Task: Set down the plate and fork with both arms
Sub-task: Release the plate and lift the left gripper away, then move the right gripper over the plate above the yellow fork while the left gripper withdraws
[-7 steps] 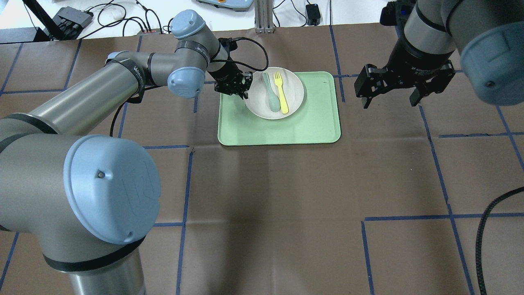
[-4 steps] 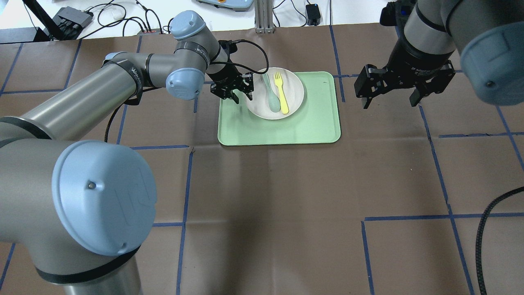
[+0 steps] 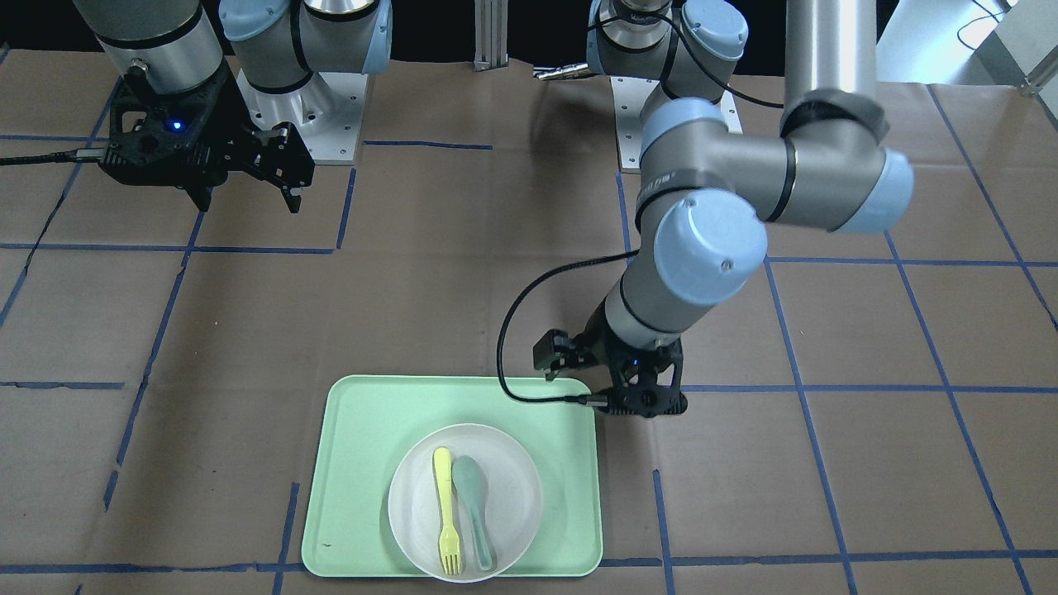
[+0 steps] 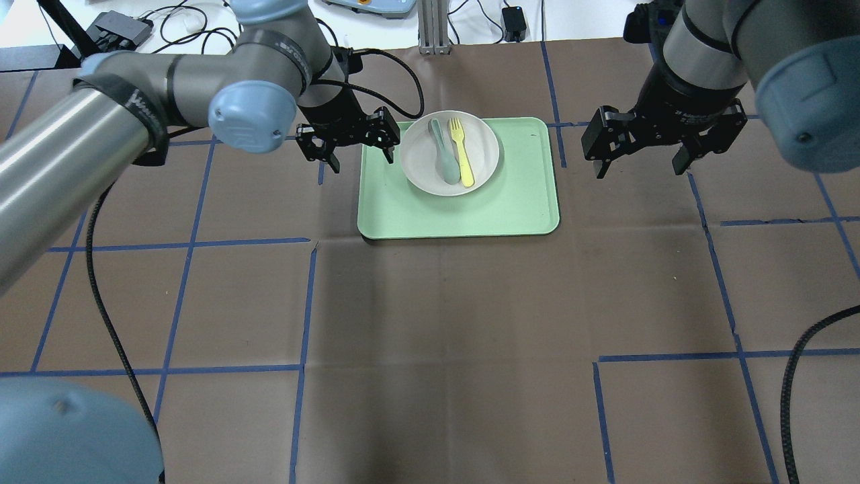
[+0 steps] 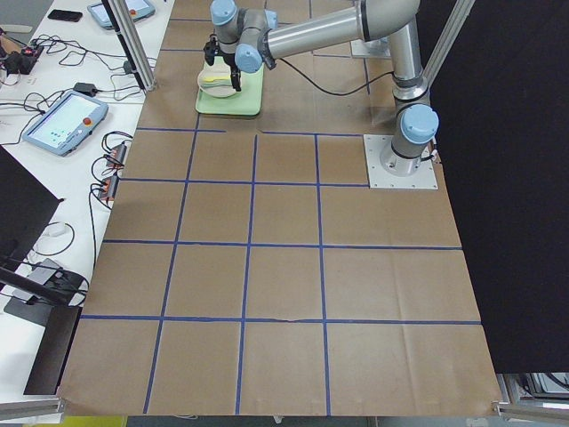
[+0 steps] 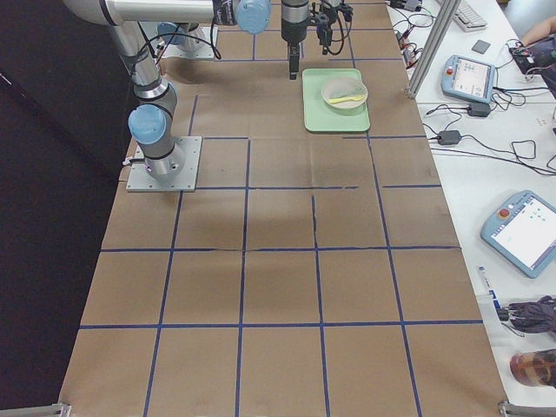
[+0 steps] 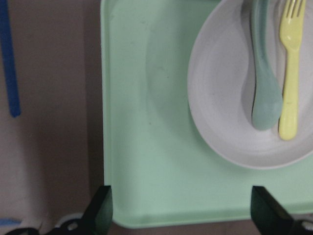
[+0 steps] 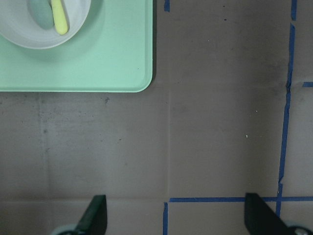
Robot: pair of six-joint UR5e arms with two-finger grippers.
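The off-white plate [image 4: 430, 171] sits on the far half of the mint-green tray [image 4: 470, 212]. The pale-yellow fork [image 4: 461, 152] lies in the plate, beside a grey-green spoon [image 4: 443, 153] on its left. My left gripper [image 4: 361, 160] is open and empty above the tray's left edge, apart from the plate. In the left wrist view its fingertips [image 7: 101, 211] sit over the tray's left edge, with the plate [image 7: 220, 98] and fork [image 7: 291, 73] ahead. My right gripper [image 4: 638, 168] is open and empty over bare table right of the tray. The front view shows the plate [image 3: 508, 496], fork [image 3: 446, 512] and both grippers, left [image 3: 640, 403] and right [image 3: 248, 198].
The table is covered in brown paper with blue tape lines [image 4: 306, 302]. A black cable [image 4: 803, 376] curls in at the front right. Cables and boxes [image 4: 121, 30] lie beyond the far edge. An aluminium post [image 4: 430, 27] stands behind the tray.
My left gripper has drawn back leftward from the plate's left rim to the tray's left edge, and its jaws now stand wide. Plate, fork and right arm have not moved.
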